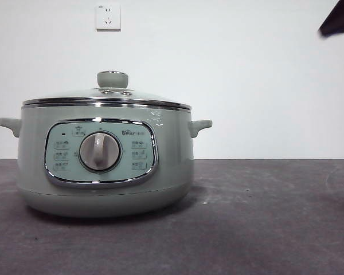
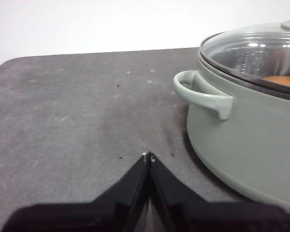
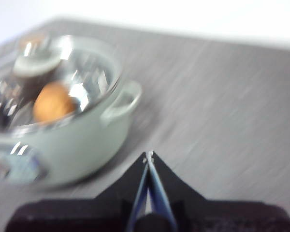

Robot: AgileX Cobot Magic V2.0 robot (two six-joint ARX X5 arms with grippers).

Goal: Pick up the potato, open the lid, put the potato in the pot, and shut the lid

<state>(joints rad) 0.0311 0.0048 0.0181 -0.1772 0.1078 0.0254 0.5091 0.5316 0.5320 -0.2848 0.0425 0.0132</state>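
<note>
Front view gives you the pot with its lid seated. Your potato lies inside under the glass. Left gripper and right gripper are both closed, empty, the left one beside the pot, the right one away from it.

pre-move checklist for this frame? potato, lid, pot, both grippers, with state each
1. Potato inside the pot, seen through the glass: ok.
2. Lid on the pot's rim, looks level in the front view: ok.
3. Lid fully seated all round: cannot tell, far rim not visible.
4. Left gripper off the pot, above the table beside a side handle, jaws shut, empty: ok.
5. Right gripper away from the pot, jaws shut, empty: ok (view blurred).
6. Pot upright on the table: ok.
</note>
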